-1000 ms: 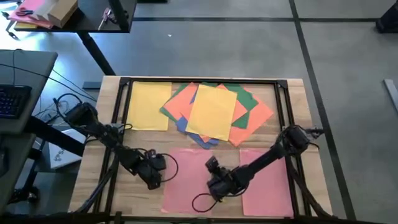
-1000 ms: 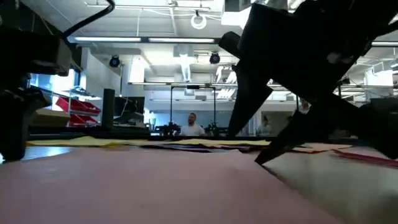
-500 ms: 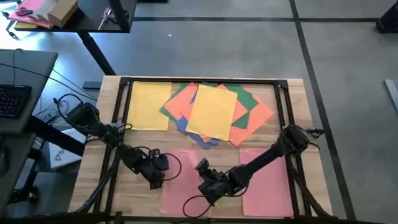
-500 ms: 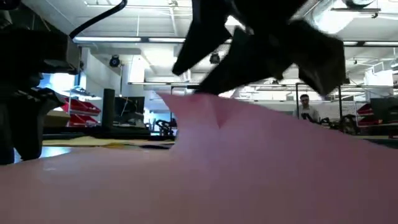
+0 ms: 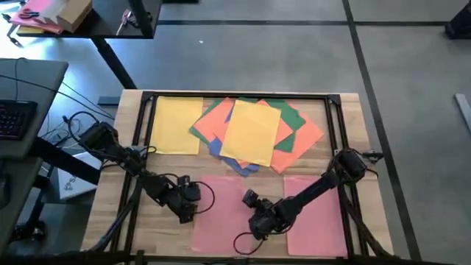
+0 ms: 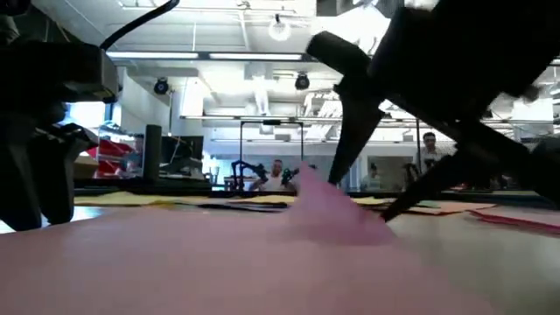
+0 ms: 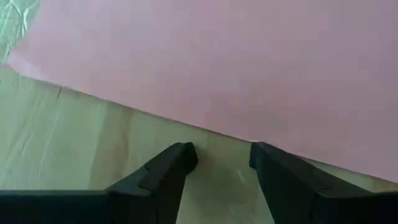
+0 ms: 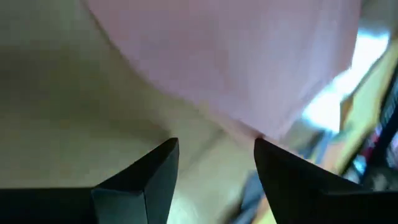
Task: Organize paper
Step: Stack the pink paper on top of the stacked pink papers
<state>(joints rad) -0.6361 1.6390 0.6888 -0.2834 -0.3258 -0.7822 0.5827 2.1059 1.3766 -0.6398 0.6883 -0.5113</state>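
Note:
Coloured paper lies flat on the wooden table. A yellow sheet (image 5: 174, 125) is at the far left. Beside it is a loose pile (image 5: 254, 132) with yellow on top of orange, green and blue. Two pink sheets lie near the front, the left one (image 5: 219, 202) and the right one (image 5: 318, 217). My left gripper (image 7: 224, 155) is open and low over bare wood, just short of the left pink sheet's left edge (image 7: 186, 121). My right gripper (image 8: 216, 149) is open at that sheet's right edge, which humps up (image 6: 332, 199) in front of its fingers. My right gripper comes in low from the table's right. Its fingertips (image 6: 387, 215) are at the raised right edge of the left pink sheet (image 8: 249, 124). I cannot tell whether they touch it.
A dark metal frame (image 5: 235, 96) runs around the table's far edge and sides. Cables trail beside both arms. A strip of bare wood (image 5: 158, 235) shows at the near left. A desk with a keyboard (image 5: 15, 118) stands beyond the table's left edge.
My right gripper went toward the table's left edge and then back to the right. As it went left, the left pink sheet buckled up high by its right edge. The sheet has since sunk back, leaving a small hump.

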